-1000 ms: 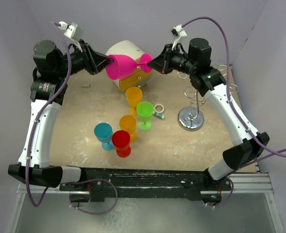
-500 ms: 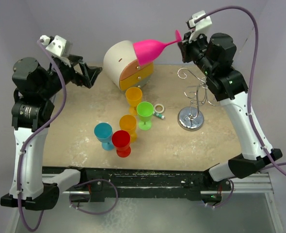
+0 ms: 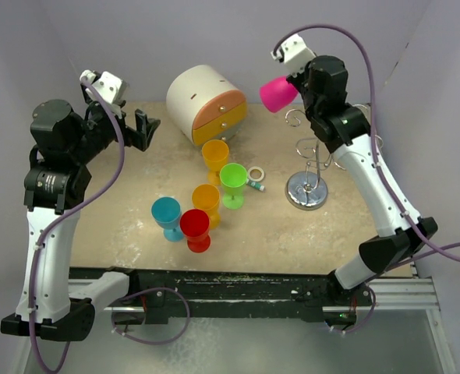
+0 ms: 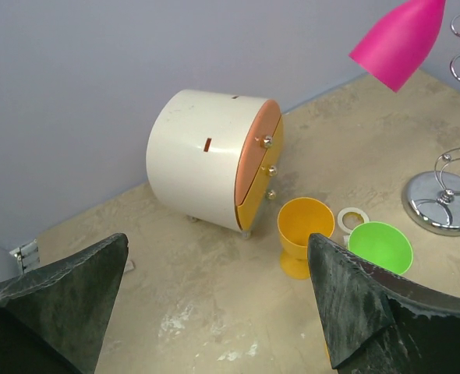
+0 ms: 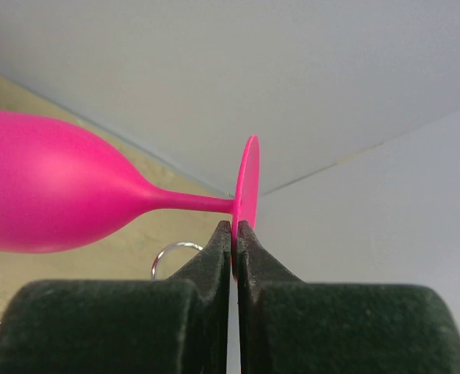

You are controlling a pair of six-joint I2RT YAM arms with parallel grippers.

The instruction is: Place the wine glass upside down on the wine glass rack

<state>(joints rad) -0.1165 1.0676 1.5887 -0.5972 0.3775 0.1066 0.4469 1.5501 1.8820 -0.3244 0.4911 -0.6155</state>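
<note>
Two right gripper [image 5: 235, 230] fingers clamp the pink wine glass [image 5: 58, 191] foot — bowl free to invert onto the rack [image 3: 306, 191] below; left gripper [image 4: 218, 241] gapes empty.

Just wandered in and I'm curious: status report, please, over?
Left gripper open, empty. Right gripper shut on pink wine glass by its foot. Glass aloft near wine glass rack, not yet hung. Coloured goblets stand apart from rack.
</note>
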